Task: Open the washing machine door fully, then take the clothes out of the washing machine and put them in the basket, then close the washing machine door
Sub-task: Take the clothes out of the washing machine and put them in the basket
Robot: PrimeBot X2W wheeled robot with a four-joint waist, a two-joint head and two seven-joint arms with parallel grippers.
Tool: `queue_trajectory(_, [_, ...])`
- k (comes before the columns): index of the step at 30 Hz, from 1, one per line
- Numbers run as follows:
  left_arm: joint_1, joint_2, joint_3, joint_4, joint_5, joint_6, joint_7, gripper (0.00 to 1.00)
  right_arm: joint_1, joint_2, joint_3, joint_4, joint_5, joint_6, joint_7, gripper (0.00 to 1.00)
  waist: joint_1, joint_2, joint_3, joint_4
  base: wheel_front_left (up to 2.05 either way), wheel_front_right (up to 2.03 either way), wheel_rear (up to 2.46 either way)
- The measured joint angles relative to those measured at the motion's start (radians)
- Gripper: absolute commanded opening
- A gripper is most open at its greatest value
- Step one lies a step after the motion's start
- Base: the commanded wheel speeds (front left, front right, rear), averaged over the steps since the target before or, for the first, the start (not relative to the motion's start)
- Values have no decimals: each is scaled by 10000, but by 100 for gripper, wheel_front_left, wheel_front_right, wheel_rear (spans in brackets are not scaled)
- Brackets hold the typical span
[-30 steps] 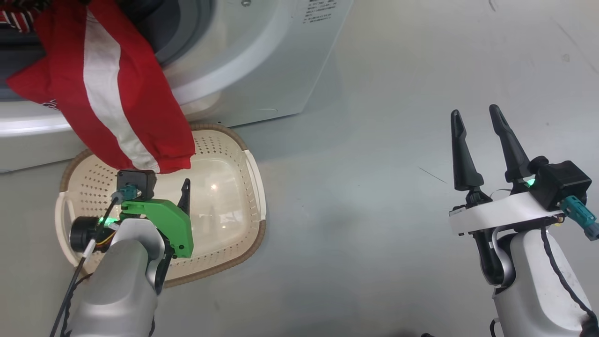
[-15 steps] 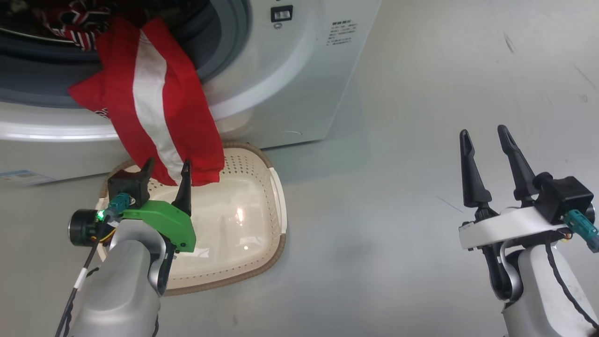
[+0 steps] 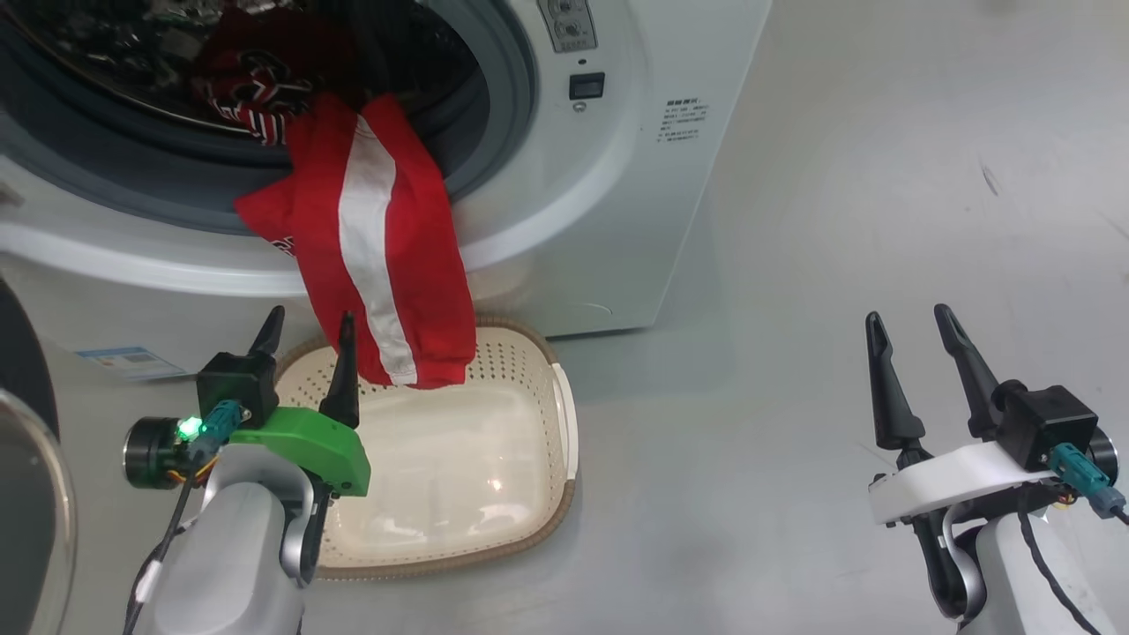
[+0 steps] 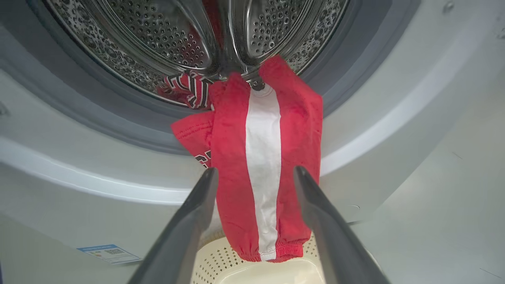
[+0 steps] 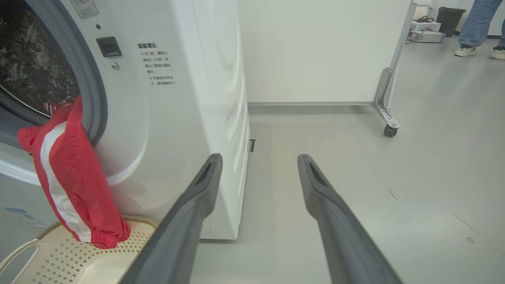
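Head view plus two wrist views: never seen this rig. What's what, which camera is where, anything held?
It is a wheeled robot with two arms, each ending in a two-fingered pincer. The head view looks down from a camera on its head: left pincer lower left, right pincer lower right. The other two pictures come from cameras on the wrists, looking along each pincer's dark fingers. Ahead stands a white washing machine with its door swung open. A red garment with a white stripe hangs out of the drum over a cream basket on the floor; more red clothing lies inside. Both pincers are open and hold nothing; the left one points at the hanging garment.
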Motion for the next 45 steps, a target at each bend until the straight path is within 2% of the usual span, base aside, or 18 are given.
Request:
queue_trajectory(8, [1043,130,171,-1298,267,303,-2,100,440,33,90,255,-17,0,0,100,0,0,-813,210,0,0,0])
queue_trajectory(22, [2545,224,40,-2466,414,437,-2,100,1094,65,71,332,-58,-94,0,100,1,0,-1760,334,0,0,0])
queue_trajectory(45, [3638,347,63,-3942,416,644,140,100,1211,102,276,299,-58,-90,0,100,1,0,-1975,399,0,0,0])
